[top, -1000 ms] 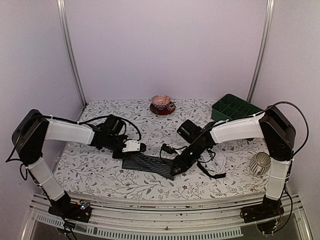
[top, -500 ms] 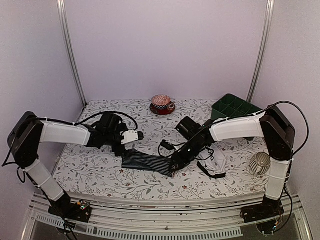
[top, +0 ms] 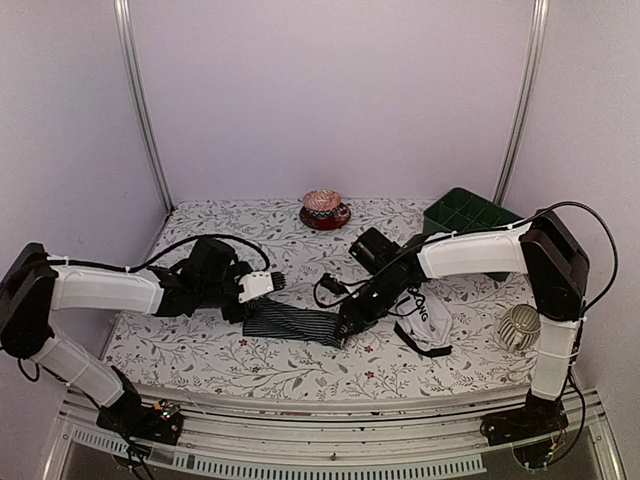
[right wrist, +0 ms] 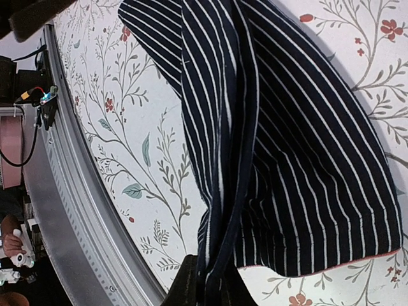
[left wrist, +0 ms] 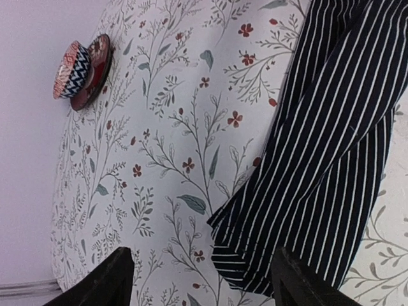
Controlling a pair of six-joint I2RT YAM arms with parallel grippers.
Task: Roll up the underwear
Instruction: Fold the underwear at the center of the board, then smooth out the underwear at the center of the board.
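The black striped underwear (top: 295, 323) lies as a folded band on the floral table cover, and fills the right of the left wrist view (left wrist: 331, 159). My left gripper (top: 278, 282) hovers open just above and left of its left end, the fingers spread wide (left wrist: 201, 280) with nothing held. My right gripper (top: 345, 330) is shut on the band's right end, a bunched fold of striped cloth (right wrist: 287, 146) rising into the jaws (right wrist: 213, 287). The white underwear (top: 432, 322) with black trim lies crumpled to the right of the right gripper.
A red patterned bowl on a saucer (top: 323, 209) stands at the back middle, also in the left wrist view (left wrist: 81, 71). A green compartment tray (top: 468, 214) sits back right. A white ribbed object (top: 519, 326) lies at the right edge. The metal front rail (right wrist: 83, 223) runs close by.
My left gripper let go of the striped underwear's left end, opened and rose. My right gripper kept hold of the right end, barely moving.
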